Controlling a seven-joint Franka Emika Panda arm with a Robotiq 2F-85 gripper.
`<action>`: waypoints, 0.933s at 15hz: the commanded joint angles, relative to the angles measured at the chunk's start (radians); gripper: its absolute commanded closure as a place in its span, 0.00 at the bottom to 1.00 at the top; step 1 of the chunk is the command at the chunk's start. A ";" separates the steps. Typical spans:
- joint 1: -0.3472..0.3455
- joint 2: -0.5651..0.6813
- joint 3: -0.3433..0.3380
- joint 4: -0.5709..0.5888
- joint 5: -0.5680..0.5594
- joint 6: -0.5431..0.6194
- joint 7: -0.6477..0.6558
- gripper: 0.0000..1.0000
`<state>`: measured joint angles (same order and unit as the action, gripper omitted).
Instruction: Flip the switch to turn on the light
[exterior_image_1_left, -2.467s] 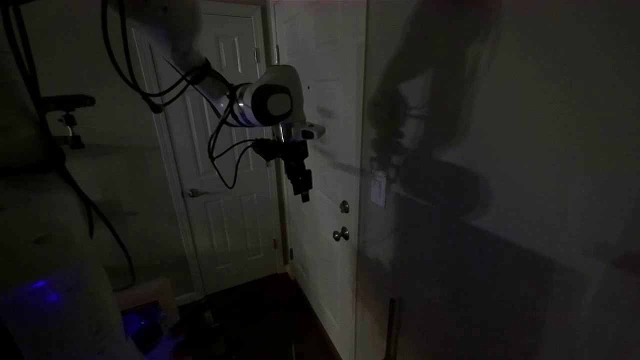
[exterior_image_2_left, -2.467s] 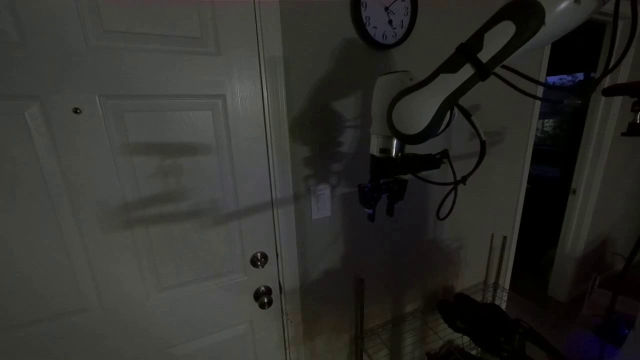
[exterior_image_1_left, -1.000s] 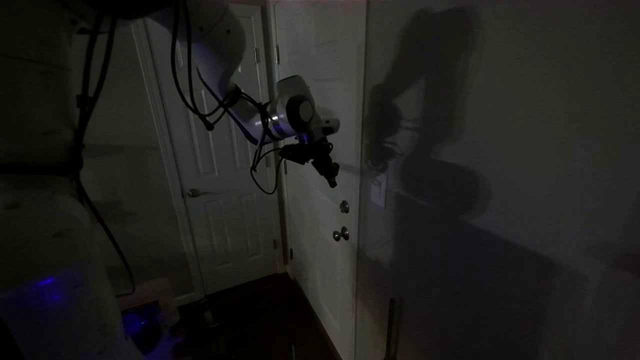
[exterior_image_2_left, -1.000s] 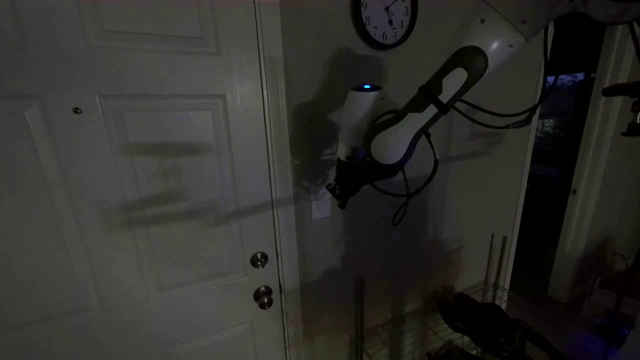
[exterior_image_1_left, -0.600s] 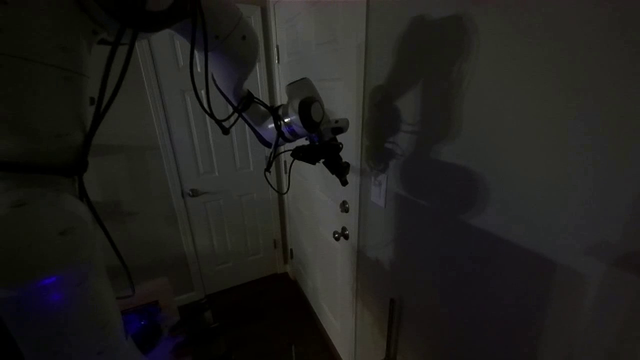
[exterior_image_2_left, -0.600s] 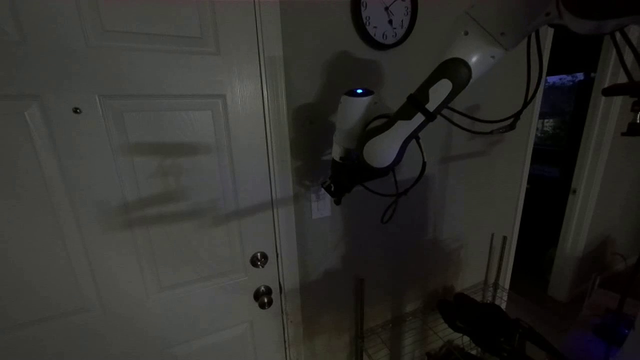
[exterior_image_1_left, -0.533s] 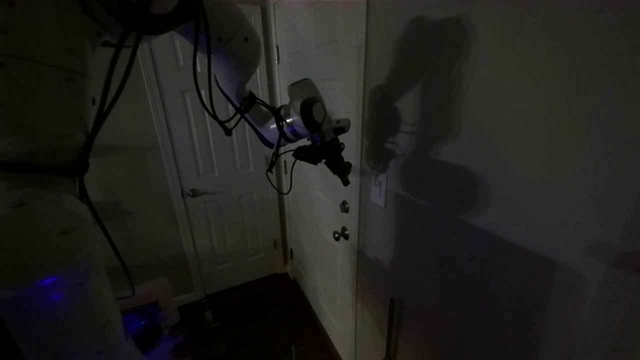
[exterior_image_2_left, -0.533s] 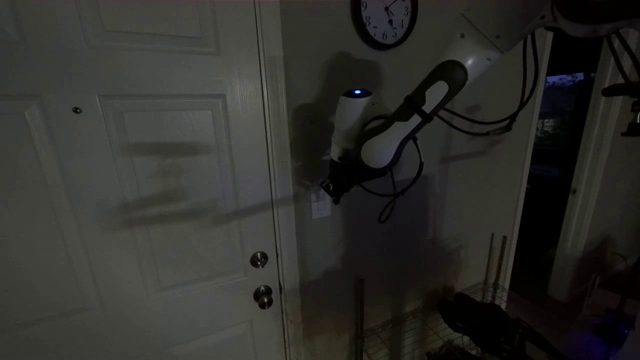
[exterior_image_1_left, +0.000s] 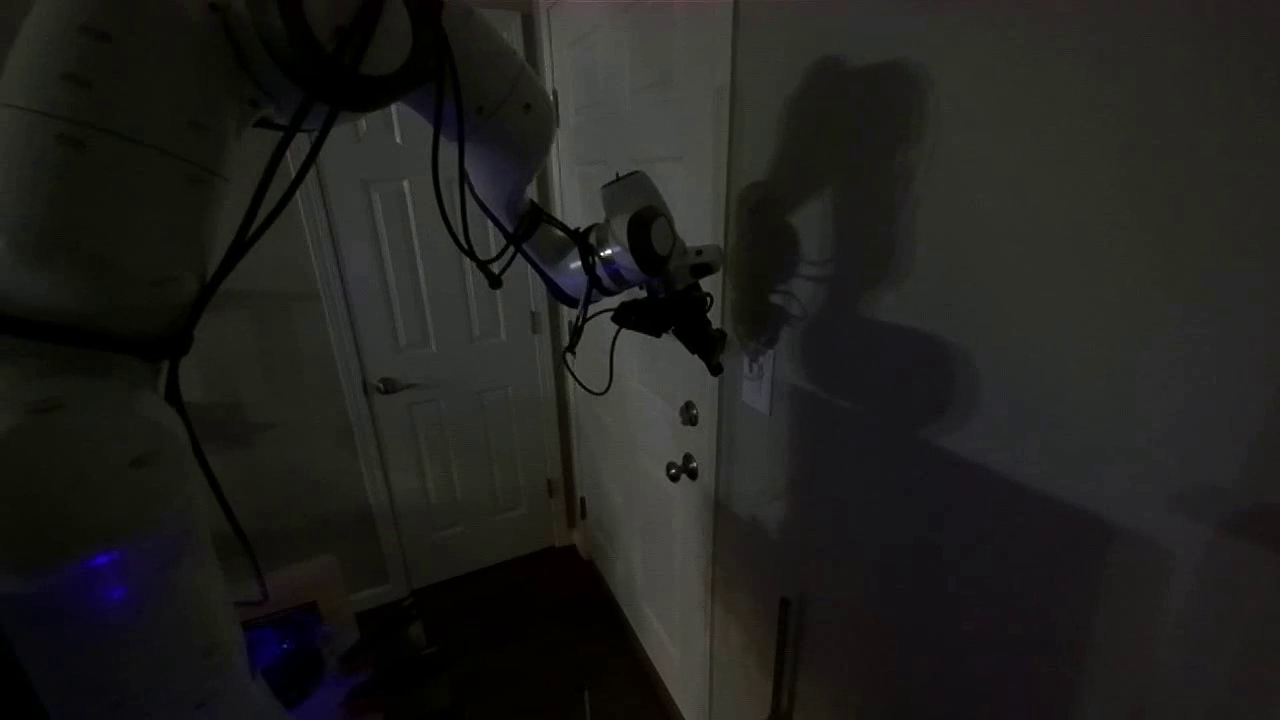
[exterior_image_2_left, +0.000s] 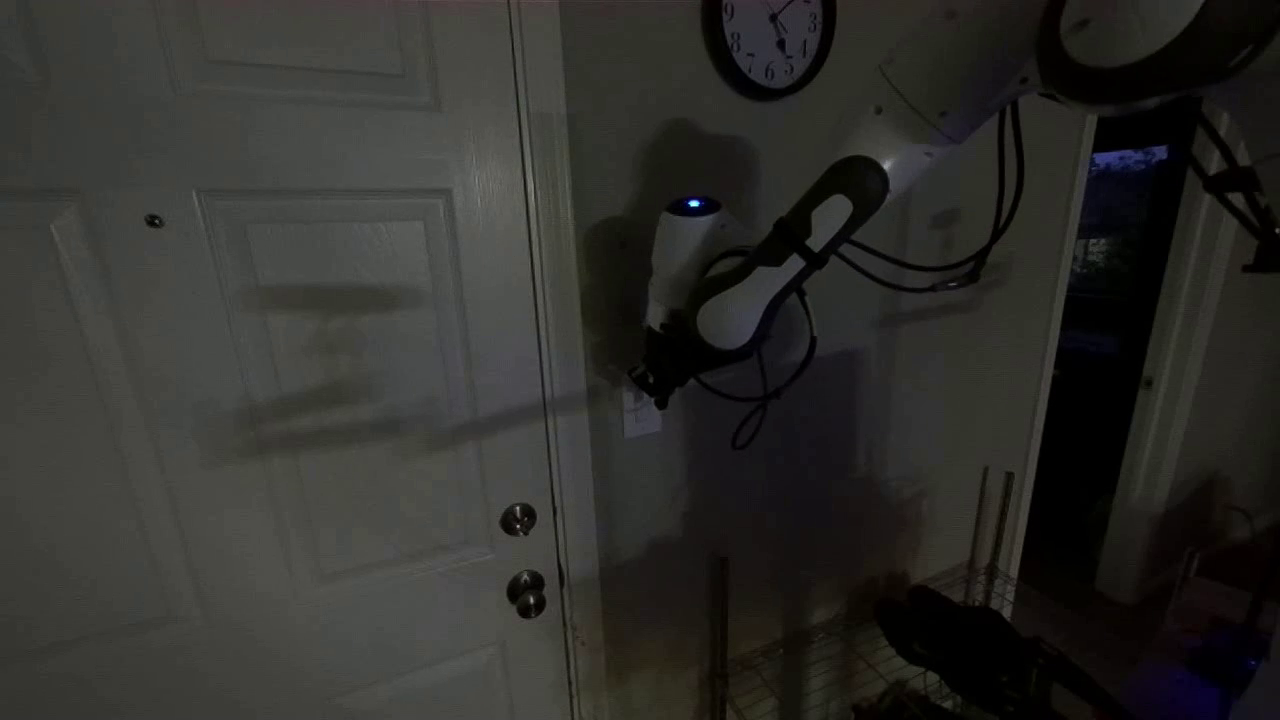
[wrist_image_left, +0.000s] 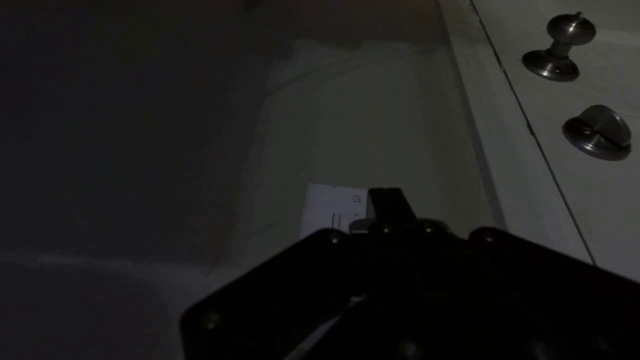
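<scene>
The switch (wrist_image_left: 327, 202) is a white wall plate, partly covered in the wrist view by my dark gripper (wrist_image_left: 385, 190). The fingertips are together with nothing between them, over the plate's right edge. In an exterior view my gripper (exterior_image_1_left: 717, 370) tilts down toward the switch (exterior_image_1_left: 758, 388), with a gap between them. Another angle has the gripper (exterior_image_2_left: 660, 403) in front of the top of the switch (exterior_image_2_left: 643, 422). The toggle lies mostly behind the gripper in the wrist view. The light itself is out of view; the room is dark.
Beside the switch stands a white door (exterior_image_2_left: 350, 400) with a deadbolt (exterior_image_2_left: 518, 519) and a round knob (exterior_image_2_left: 526, 595). A clock (exterior_image_2_left: 770, 45) hangs above. Below is a wire rack (exterior_image_2_left: 800, 655) with upright posts. Cables (exterior_image_1_left: 265, 210) loop loosely from the arm.
My arm has moved closer to the wall and the switch, tilting the gripper toward the plate. The fingers stood apart in the oldest frames and are together now.
</scene>
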<state>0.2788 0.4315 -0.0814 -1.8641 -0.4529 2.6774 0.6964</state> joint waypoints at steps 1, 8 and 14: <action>0.016 0.052 -0.029 0.065 0.020 -0.001 -0.001 0.99; 0.010 0.135 -0.053 0.180 0.053 -0.011 -0.021 0.99; 0.019 0.192 -0.070 0.273 0.058 -0.028 -0.021 0.99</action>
<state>0.2808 0.5938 -0.1322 -1.6439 -0.4264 2.6691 0.6964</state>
